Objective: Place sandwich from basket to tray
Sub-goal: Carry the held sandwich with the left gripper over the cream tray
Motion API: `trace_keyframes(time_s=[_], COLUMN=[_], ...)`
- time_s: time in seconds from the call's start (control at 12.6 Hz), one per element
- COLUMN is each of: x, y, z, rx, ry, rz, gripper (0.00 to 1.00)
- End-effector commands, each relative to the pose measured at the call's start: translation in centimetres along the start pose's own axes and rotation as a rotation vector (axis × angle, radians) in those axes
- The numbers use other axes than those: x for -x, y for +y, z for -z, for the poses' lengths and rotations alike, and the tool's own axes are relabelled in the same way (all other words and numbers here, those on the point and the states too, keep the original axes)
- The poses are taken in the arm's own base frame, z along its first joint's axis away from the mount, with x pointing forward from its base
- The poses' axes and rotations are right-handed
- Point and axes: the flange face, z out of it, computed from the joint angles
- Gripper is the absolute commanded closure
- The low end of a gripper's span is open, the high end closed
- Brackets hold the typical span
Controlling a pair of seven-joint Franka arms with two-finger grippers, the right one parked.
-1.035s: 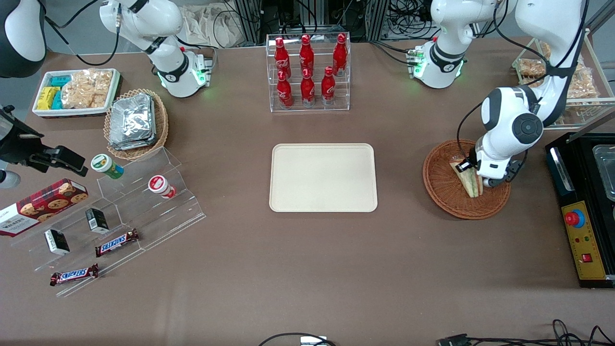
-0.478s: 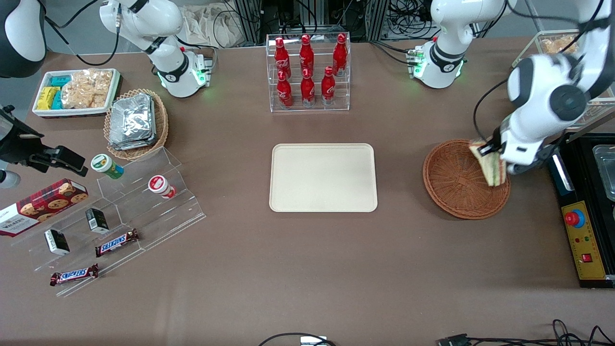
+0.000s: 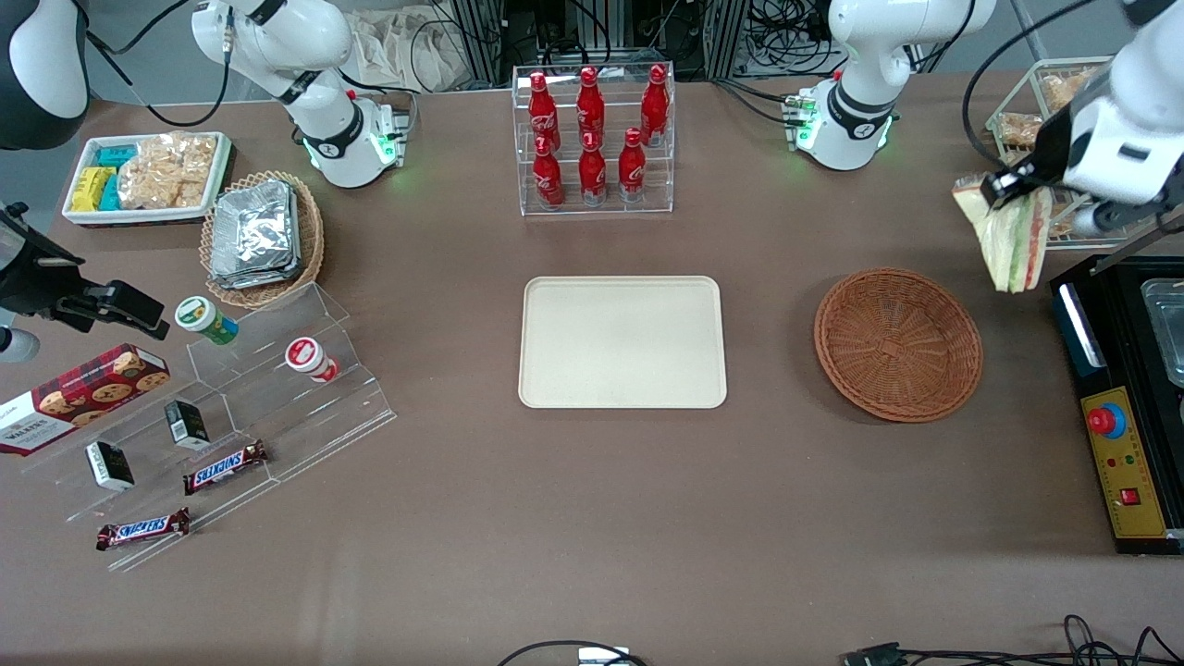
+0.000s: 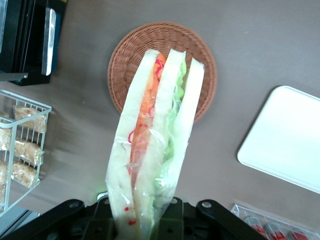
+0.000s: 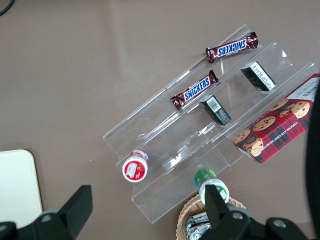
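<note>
Your tool (image 3: 1013, 185) now grips the sandwich (image 3: 1013, 236) high above the bench, lifted clear of the basket (image 3: 897, 344) it hung over half a second ago, with the tray (image 3: 622, 342) well apart toward the parked arm.

The left arm reached in high above the table at its own end, its white wrist tilted downward. The gripper (image 3: 1004, 190) hung in the air, clear of the table, its fingers (image 4: 172, 220) clamped on the upper end of the sandwich (image 3: 1013, 240), which dangled below it.
</note>
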Motion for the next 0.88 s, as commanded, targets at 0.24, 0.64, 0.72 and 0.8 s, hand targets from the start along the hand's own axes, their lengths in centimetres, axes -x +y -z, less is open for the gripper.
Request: trace_keyframes(time_s=[0.24,0.64,0.72,0.8], x=[0.3,2.8,3.5,4.0], y=[8.6,24.4,27.0,29.1], z=[1.8,1.8,1.4,0.9], rx=[0.004,0.088,0.107,0.106], ry=[0.007,-0.026,-0.041,-0.036], rz=[-0.172,-0.183,-0.120,-0.072], gripper=[1.00,1.00,1.00,1.00])
